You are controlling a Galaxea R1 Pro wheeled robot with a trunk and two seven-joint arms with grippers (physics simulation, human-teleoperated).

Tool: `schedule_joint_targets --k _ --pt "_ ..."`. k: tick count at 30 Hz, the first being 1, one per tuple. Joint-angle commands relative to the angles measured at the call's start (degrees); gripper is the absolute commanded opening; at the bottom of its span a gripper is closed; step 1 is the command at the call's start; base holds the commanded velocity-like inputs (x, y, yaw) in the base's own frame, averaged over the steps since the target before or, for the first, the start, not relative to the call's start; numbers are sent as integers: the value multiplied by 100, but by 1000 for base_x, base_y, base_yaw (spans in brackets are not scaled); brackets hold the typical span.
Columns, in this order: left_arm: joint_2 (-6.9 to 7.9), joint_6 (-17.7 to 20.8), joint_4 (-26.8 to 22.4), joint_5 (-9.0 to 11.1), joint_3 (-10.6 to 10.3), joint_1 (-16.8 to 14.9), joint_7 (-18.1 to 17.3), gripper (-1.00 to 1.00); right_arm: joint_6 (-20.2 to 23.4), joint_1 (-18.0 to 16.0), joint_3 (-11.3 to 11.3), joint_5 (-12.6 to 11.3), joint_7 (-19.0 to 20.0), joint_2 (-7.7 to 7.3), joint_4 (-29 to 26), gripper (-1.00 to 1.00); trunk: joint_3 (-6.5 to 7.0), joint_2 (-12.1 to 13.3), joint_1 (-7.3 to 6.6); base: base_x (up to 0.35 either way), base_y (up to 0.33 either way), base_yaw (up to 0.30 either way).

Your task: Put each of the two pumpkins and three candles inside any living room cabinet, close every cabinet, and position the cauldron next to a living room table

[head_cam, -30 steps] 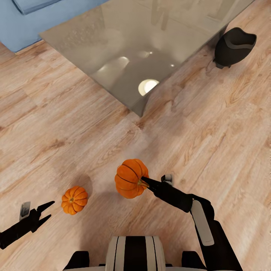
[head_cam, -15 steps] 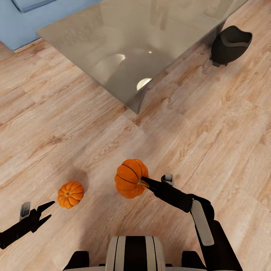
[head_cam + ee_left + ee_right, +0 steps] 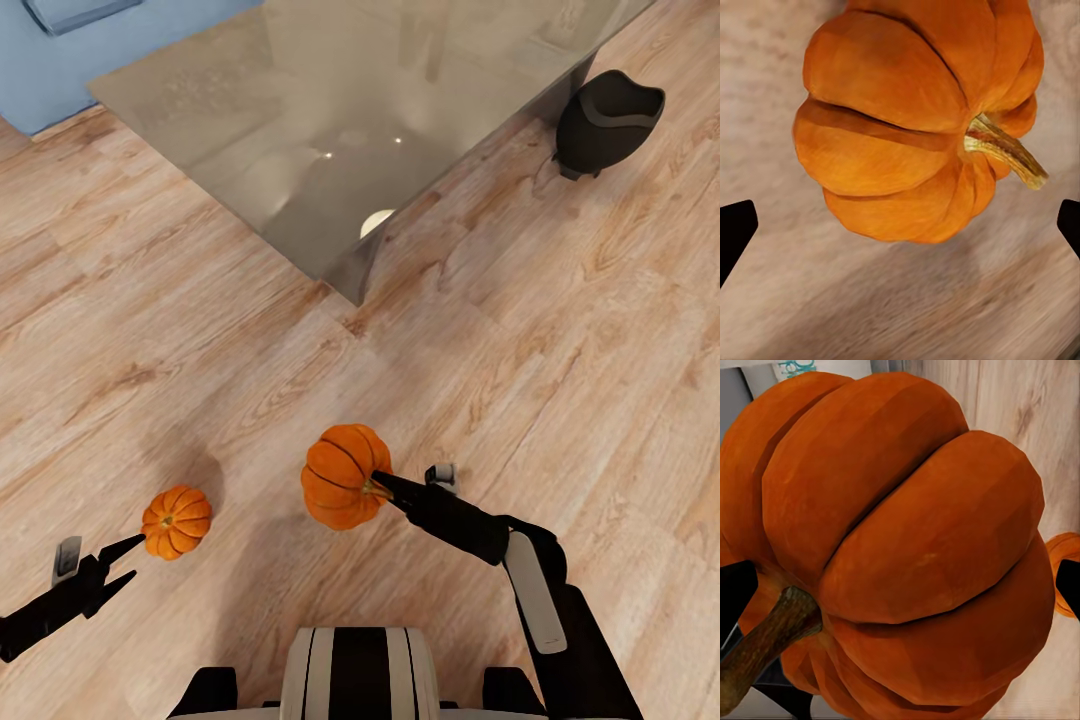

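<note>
Black arms, white forearm panel, black-striped white trunk

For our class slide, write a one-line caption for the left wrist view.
Open left end effector hovering over an orange pumpkin lying on the wood floor.

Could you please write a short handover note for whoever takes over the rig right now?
Right tool: shut on the larger-looking pumpkin at its stem, held above the floor.
Left tool: open, its tips just short of the second pumpkin, which lies on the wood floor.
Cauldron: on the floor beside the grey table, near its far corner.
Done: one pumpkin picked up; the cauldron looks already placed by the table.
Left: grasp the second pumpkin, put both in a cabinet, find the three candles, close every cabinet.
</note>
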Motion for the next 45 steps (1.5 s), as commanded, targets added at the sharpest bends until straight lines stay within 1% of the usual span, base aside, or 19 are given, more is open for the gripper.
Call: schedule_joint_targets --k 1,17,29,32,36,41,45 --pt "0 0 0 0 0 0 1 100 -1 0 12 -5 -6 0 1 -100 0 0 0 8 0 0" --pt "0 4 0 2 0 0 6 100 -4 -1 38 2 -2 0 -1 -100 0 0 0 80 -19 0" --pt "0 5 0 2 0 0 7 100 -4 2 41 2 -3 0 -1 -100 0 0 0 6 -5 0" --pt "0 6 0 1 0 0 7 100 -4 0 41 2 -1 0 -1 -100 -66 -4 8 0 0 0" --pt "0 6 0 3 0 0 7 100 -4 -1 41 2 -6 0 -1 -100 -66 -4 8 0 0 0" --pt "0 2 0 8 -1 0 7 100 -4 -1 42 2 -10 0 -1 -100 -177 -11 21 0 0 0" --pt "0 0 0 8 0 0 -4 100 -4 0 43 2 -10 0 -1 -100 -177 -11 21 0 0 0"
